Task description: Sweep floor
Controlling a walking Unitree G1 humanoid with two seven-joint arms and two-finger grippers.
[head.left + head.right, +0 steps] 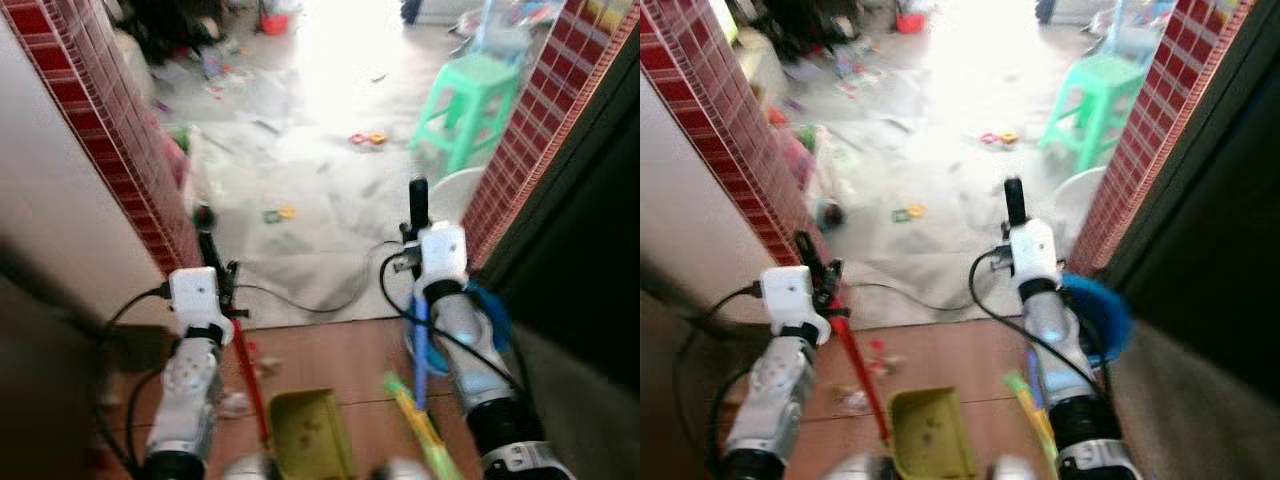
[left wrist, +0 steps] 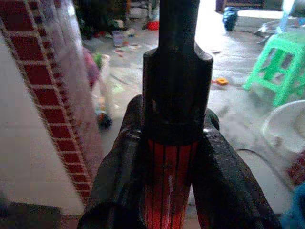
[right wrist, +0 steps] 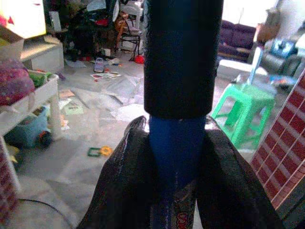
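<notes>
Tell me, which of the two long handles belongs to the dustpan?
The red handle in the left gripper runs down to the yellow-green dustpan; the right gripper holds a blue handle.

Glossy red brick tiles (image 1: 95,110) face the walls, beside a smooth green plastic stool (image 1: 470,95) and reddish-brown tile floor (image 1: 320,360).

Green stool (image 1: 1102,105) beyond doorway, toy-littered floor (image 1: 940,190).

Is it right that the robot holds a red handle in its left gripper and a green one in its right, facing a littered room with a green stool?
Not quite. The right gripper is shut on a blue handle, not a green one, as the right wrist view shows. The rest holds: the left gripper clamps the red handle, and the green stool stands in the littered room ahead.
</notes>
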